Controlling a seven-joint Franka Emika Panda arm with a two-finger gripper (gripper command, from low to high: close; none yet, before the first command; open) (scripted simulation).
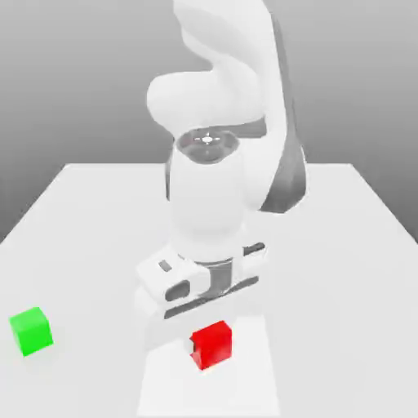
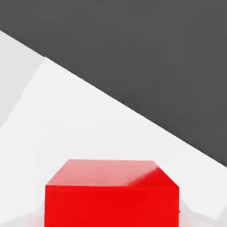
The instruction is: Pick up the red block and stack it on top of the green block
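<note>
In the exterior view, the gripper [image 1: 211,348] is down at the red block [image 1: 213,344], closed on its sides. The block is well in from the far edge of the table [image 1: 326,245], roughly midway between its side edges, over a paler patch; whether it has any lift I cannot tell. The green block [image 1: 32,331] sits apart, out toward the table's edge on the exterior view's left, with nothing on top.

In the hand view, the red block shows close up, its top face level-looking, with the straight edge of the table beyond it. The step in hand looks like the grasp, the stack yet to be made. Next calls for a straight lift, clear of the green block's height, then a move across, lining up the faces before lowering
</note>
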